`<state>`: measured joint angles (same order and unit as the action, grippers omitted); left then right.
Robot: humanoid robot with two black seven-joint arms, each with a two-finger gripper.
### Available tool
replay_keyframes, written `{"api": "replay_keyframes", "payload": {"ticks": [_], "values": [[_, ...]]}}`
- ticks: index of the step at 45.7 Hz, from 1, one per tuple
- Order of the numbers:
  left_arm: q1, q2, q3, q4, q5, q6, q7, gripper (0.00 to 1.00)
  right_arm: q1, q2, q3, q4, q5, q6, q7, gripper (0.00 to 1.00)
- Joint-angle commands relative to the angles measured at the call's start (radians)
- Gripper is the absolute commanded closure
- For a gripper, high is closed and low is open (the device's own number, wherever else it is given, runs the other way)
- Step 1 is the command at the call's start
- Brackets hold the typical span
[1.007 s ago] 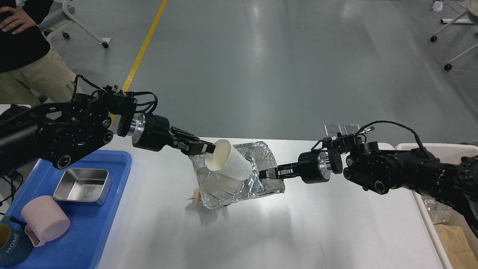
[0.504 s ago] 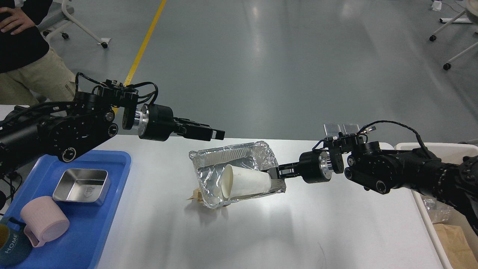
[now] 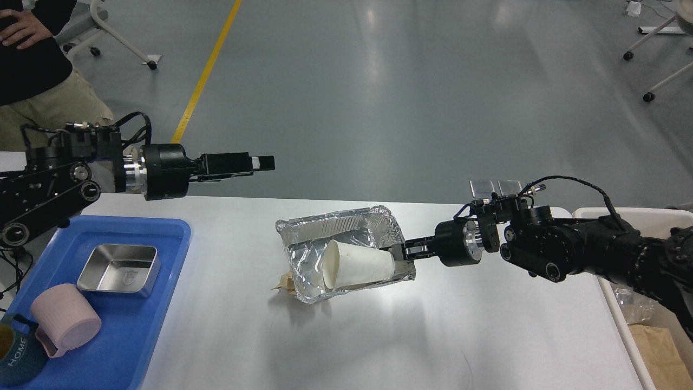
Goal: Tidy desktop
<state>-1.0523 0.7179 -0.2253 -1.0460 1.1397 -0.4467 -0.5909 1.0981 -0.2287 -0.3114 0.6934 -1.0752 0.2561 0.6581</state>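
Note:
The white desktop (image 3: 379,336) spans the view. A crumpled foil tray (image 3: 325,230) sits tilted at its middle, with a white paper cup (image 3: 360,265) lying on its side inside, mouth to the left. My right gripper (image 3: 398,253) is shut on the foil tray's right rim. My left gripper (image 3: 262,162) hovers empty above the table's far edge, up and left of the foil tray; it looks open. A brown paper scrap (image 3: 284,283) pokes out under the tray's left corner.
A blue tray (image 3: 135,325) at the left holds a steel box (image 3: 119,268), a pink mug (image 3: 65,319) and a dark "HOME" cup (image 3: 16,352). A beige bin (image 3: 622,214) with a brown bag (image 3: 660,352) stands at the right. A person (image 3: 32,65) stands far left.
My left gripper let go of the paper cup, which dropped onto its side in the foil tray. The left arm then drew back up and to the left. The right gripper kept its hold.

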Motion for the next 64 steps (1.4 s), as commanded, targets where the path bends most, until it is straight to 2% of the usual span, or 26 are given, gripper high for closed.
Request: {"api": "replay_keyframes", "payload": {"ticks": [1, 6, 8, 13, 15, 28, 38, 57, 64], "values": [[0.127, 0.054, -0.146, -0.035, -0.028, 0.011, 0.042, 0.04, -0.003, 0.002, 0.002, -0.003, 0.0, 0.0, 0.0, 1.0], [0.257, 0.081, -0.288, -0.062, -0.049, 0.014, 0.097, 0.03, -0.004, 0.006, 0.003, -0.003, 0.0, 0.0, 0.0, 1.0], [0.314, 0.087, -0.351, -0.074, -0.061, 0.017, 0.105, 0.03, -0.004, 0.008, 0.003, -0.003, 0.0, -0.002, 0.0, 1.0], [0.423, 0.091, -0.465, -0.095, -0.069, 0.017, 0.106, 0.03, -0.004, 0.009, 0.002, -0.003, 0.0, -0.003, 0.0, 1.0], [0.509, 0.094, -0.551, -0.109, -0.069, 0.017, 0.105, 0.03, -0.003, 0.009, 0.0, -0.003, 0.0, -0.002, 0.0, 1.0], [0.756, 0.098, -0.743, -0.175, -0.069, 0.019, 0.091, 0.03, -0.004, 0.009, -0.002, -0.003, 0.0, -0.003, 0.0, 1.0], [0.844, 0.244, -0.769, -0.273, -0.071, 0.019, 0.105, 0.03, -0.014, 0.009, -0.002, -0.006, 0.0, -0.003, 0.0, 1.0], [0.862, 0.252, -0.75, -0.272, -0.026, 0.025, 0.111, 0.03, -0.015, 0.04, -0.005, -0.005, 0.0, -0.017, 0.0, 1.0], [0.862, 0.34, -0.683, -0.289, 0.017, 0.023, 0.115, 0.03, -0.017, 0.031, -0.006, -0.006, 0.0, -0.015, 0.0, 1.0]]}}
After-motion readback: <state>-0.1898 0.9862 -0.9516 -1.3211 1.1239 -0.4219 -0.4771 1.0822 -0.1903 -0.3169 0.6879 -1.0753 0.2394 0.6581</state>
